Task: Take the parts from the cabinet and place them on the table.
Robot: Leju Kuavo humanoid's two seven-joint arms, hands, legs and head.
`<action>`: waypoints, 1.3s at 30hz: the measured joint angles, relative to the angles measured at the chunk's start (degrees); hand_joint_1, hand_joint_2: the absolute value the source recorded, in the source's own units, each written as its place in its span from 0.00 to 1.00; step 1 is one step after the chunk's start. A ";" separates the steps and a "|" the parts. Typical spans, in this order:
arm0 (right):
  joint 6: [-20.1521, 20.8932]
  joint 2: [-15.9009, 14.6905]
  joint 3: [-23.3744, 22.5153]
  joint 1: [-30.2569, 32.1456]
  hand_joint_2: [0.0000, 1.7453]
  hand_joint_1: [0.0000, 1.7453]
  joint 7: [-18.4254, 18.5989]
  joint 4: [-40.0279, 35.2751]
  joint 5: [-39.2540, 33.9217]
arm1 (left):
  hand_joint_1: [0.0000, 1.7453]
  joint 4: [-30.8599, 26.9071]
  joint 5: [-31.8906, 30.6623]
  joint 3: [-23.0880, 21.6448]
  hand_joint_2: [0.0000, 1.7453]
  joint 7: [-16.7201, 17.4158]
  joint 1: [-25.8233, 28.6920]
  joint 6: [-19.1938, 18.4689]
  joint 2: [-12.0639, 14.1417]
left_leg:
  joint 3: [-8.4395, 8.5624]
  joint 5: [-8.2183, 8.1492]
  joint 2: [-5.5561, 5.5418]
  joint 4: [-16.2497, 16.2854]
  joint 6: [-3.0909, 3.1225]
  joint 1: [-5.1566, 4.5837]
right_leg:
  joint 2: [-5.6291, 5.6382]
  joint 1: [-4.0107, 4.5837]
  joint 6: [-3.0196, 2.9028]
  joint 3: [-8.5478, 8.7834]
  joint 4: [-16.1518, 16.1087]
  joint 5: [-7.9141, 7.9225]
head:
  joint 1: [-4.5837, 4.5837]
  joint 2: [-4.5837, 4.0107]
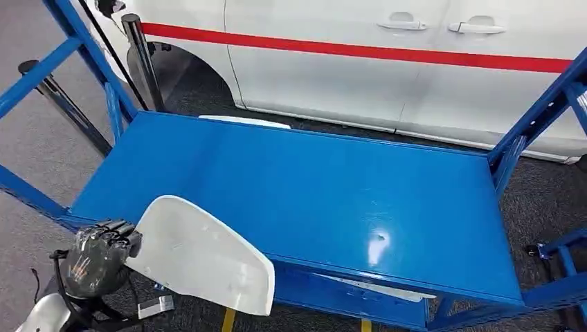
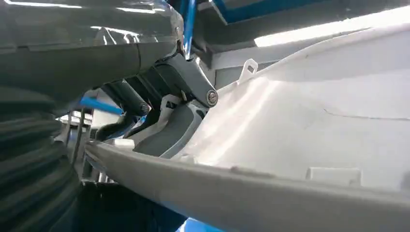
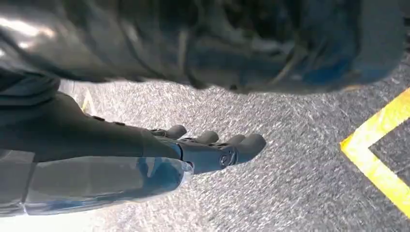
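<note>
My left hand (image 1: 100,254) grips a white curved plastic part (image 1: 201,254) at its left edge, in front of the near-left corner of the blue table (image 1: 311,187). The part juts out to the right, overlapping the table's front edge. Up close, the left hand's fingers (image 2: 183,82) clamp onto the pale part (image 2: 309,125), whose ribbed inner side and small tabs show. My right hand (image 3: 203,150) hangs over grey carpet with its fingers stretched out and nothing in it. A second white part (image 1: 244,122) pokes out from below the table's far edge.
A white vehicle (image 1: 387,62) with a red stripe stands just behind the table. Blue frame posts (image 1: 533,117) rise at the table's corners. Black stanchions (image 1: 142,59) stand at the far left. Yellow floor tape (image 3: 382,159) crosses the grey carpet.
</note>
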 joint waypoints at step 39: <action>-1.88 0.48 -1.84 0.20 0.00 0.00 0.35 0.00 0.74 | 1.00 -3.80 27.68 -0.18 1.00 -15.67 2.25 3.13 -15.50 | 0.23 0.66 0.16 -0.69 2.42 0.18 | -0.08 -0.79 2.40 -5.16 12.19 -7.36 | 0.04 0.00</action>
